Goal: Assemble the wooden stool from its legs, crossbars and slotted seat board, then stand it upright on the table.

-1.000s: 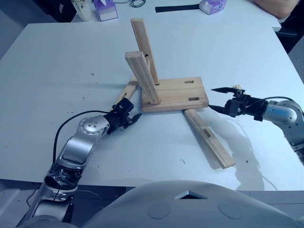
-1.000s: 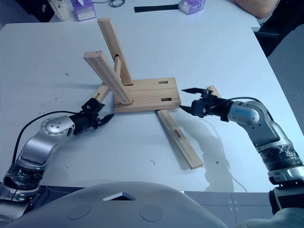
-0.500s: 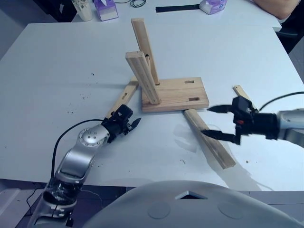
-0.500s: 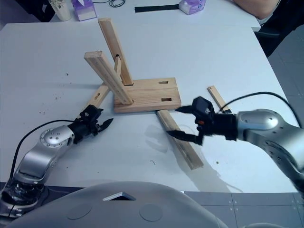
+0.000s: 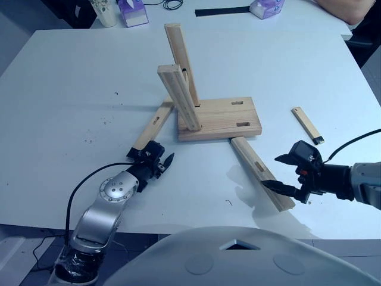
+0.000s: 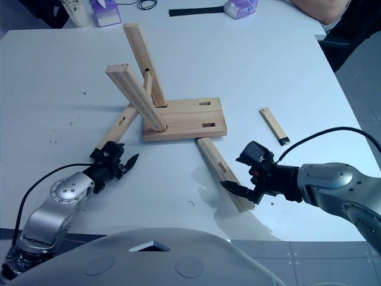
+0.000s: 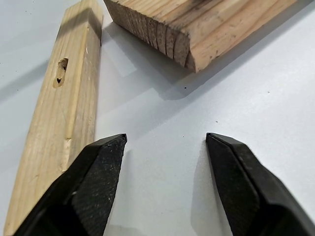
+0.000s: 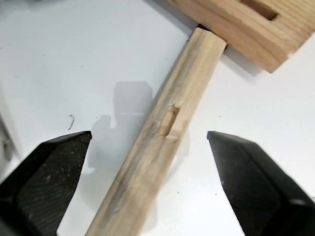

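The slotted seat board (image 5: pixel 220 118) lies flat mid-table with two legs (image 5: pixel 181 98) standing up from its left side, leaning. A loose leg (image 5: pixel 262 173) lies on the table by the board's front right corner. Another leg (image 5: pixel 153 124) lies to the board's left. A short crossbar (image 5: pixel 307 124) rests to the right. My right gripper (image 5: pixel 278 173) hovers open over the near end of the loose leg (image 8: pixel 162 142), fingers either side of it. My left gripper (image 5: pixel 168 161) is open near the front end of the left leg (image 7: pixel 59 118), holding nothing.
The white table (image 5: pixel 89 77) has free room on its left and far right. A cup (image 5: pixel 104 12), two tissue packs (image 5: pixel 132 12) and a black strip (image 5: pixel 221 10) sit along the back edge.
My right gripper has drawn back from the seat board's right edge toward the front, now over the loose leg's near end, uncovering the crossbar. My left gripper has pulled back toward the front.
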`<control>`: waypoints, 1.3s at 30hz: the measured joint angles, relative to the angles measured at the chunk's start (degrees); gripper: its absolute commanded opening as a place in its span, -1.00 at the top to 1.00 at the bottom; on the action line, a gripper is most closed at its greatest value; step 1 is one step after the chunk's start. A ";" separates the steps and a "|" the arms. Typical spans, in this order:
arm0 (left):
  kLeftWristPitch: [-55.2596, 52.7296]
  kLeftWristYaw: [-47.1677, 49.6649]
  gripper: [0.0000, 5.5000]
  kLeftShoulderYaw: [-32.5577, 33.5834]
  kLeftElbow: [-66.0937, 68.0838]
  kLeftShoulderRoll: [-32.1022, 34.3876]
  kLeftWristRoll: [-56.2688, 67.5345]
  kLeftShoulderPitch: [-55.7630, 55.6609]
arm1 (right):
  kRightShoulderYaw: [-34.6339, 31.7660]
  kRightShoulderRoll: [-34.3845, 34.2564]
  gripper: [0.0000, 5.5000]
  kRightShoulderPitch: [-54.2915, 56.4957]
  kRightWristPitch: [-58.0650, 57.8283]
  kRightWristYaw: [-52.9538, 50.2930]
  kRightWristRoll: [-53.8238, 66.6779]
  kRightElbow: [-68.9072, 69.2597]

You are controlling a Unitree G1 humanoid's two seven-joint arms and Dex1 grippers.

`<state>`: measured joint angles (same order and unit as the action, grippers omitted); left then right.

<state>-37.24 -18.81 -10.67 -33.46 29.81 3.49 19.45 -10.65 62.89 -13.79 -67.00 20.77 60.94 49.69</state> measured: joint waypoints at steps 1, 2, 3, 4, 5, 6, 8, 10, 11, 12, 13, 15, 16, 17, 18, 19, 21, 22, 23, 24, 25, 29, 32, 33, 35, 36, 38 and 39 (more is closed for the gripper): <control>0.00 0.00 -0.10 -0.12 0.00 0.03 -0.09 -0.03 | 0.42 -0.39 -0.58 0.00 -0.44 -0.85 -0.15 0.10; 0.00 -0.01 -0.10 -0.24 -0.02 0.04 -0.14 -0.07 | 0.94 -0.92 -0.58 0.01 -0.63 -1.58 -0.30 0.22; 0.00 -0.01 -0.10 -0.43 -0.05 0.07 -0.22 -0.14 | 1.83 -1.81 -0.58 0.05 -0.86 -2.61 -0.82 0.51; 0.00 -0.03 -0.10 -0.79 -0.09 0.10 -0.25 -0.27 | 3.10 -2.44 -0.58 0.12 -0.91 -3.52 -1.64 0.84; -0.01 -0.09 -0.10 -1.07 -0.13 0.13 -0.30 -0.40 | 4.23 -2.88 -0.58 0.14 -0.89 -4.05 -2.91 1.05; -0.02 -0.18 -0.10 -1.43 -0.16 0.20 -0.44 -0.59 | 5.13 -3.62 -0.58 0.18 -0.84 -4.74 -4.16 1.06; -0.06 -0.49 -0.10 -1.89 -0.22 0.47 -0.59 -0.90 | 6.94 -4.29 -0.58 0.17 -0.63 -5.40 -6.44 1.02; -0.07 -0.81 -0.10 -2.08 -0.28 0.79 -0.61 -1.01 | 9.10 -4.71 -0.58 0.15 -0.21 -5.68 -9.28 0.84; -0.07 -0.93 -0.10 -2.15 -0.28 0.95 -0.63 -1.09 | 10.39 -4.88 -0.58 0.15 0.33 -5.70 -10.96 0.64; -0.08 -1.05 -0.10 -2.20 -0.30 1.04 -0.64 -1.12 | 11.24 -5.01 -0.58 0.08 0.92 -5.64 -12.38 0.41; -0.13 -1.15 -0.10 -2.28 -0.31 1.09 -0.65 -1.20 | 12.45 -5.09 -0.58 0.07 2.05 -5.42 -14.37 0.04; -0.30 -1.22 -0.10 -2.54 -0.44 1.12 -0.96 -1.32 | 14.49 -5.23 -0.51 -0.14 4.13 -4.64 -18.04 -0.81; -0.33 -1.23 -0.10 -2.60 -0.45 1.13 -1.02 -1.36 | 15.12 -5.41 -0.48 -0.29 4.73 -4.33 -19.17 -1.11; -0.36 -1.24 -0.10 -2.67 -0.45 1.15 -1.05 -1.43 | 15.46 -5.74 -0.40 -0.64 5.54 -3.82 -20.22 -1.43; -0.41 -1.27 -0.10 -2.77 -0.44 1.15 -1.09 -1.52 | 15.75 -6.03 -0.37 -0.98 6.32 -3.43 -21.16 -1.72; -0.48 -1.29 -0.10 -2.84 -0.44 1.15 -1.12 -1.61 | 15.90 -6.12 -0.29 -1.21 6.56 -3.07 -21.67 -2.02; -0.55 -1.30 -0.10 -2.99 -0.45 1.15 -1.19 -1.71 | 16.04 -6.32 -0.15 -1.69 7.37 -1.94 -23.05 -2.58; -0.55 -1.30 -0.10 -3.02 -0.46 1.15 -1.20 -1.71 | 16.04 -6.38 -0.10 -2.02 7.65 -1.27 -23.51 -2.72; -0.55 -1.29 -0.10 -3.03 -0.46 1.14 -1.22 -1.71 | 16.03 -6.42 -0.02 -2.30 7.83 -0.85 -23.64 -2.85; -0.55 -1.28 -0.10 -3.03 -0.46 1.11 -1.23 -1.71 | 16.02 -6.52 0.03 -2.50 8.07 -0.29 -23.85 -3.10; -0.55 -1.26 -0.10 -3.04 -0.46 1.08 -1.24 -1.70 | 16.02 -6.59 0.08 -2.62 8.22 0.14 -24.20 -3.34; -0.55 -1.19 -0.10 -3.15 -0.48 0.85 -1.27 -1.65 | 15.74 -6.51 0.25 -2.67 9.27 2.05 -27.17 -5.81; -0.60 -1.02 -0.10 -3.17 -0.58 0.48 -1.29 -1.44 | 16.48 -4.76 0.25 -2.99 12.77 6.73 -29.37 -7.60; -0.60 -0.86 -0.10 -3.17 -0.66 0.25 -1.30 -1.26 | 17.16 -2.94 0.25 -3.36 15.13 9.44 -30.80 -8.67; -0.64 -0.29 -0.10 -3.23 -0.90 -0.31 -1.39 -0.80 | 17.75 2.03 0.25 -4.37 21.57 16.55 -34.39 -12.06; -0.66 -0.05 -0.10 -3.25 -0.98 -0.42 -1.41 -0.64 | 17.97 3.72 0.25 -4.55 24.38 19.25 -35.94 -13.64; -0.68 0.24 -0.10 -3.24 -1.09 -0.80 -1.48 -0.37 | 19.36 7.78 0.25 -3.48 33.96 26.70 -40.88 -19.83; -0.69 0.39 -0.10 -3.26 -1.11 -1.04 -1.49 -0.26 | 19.97 9.19 0.25 -2.28 38.55 29.69 -43.35 -23.33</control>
<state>-37.93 -18.42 -13.93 -34.57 28.77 2.00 19.18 9.32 72.08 -16.07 -28.45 50.47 17.59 26.36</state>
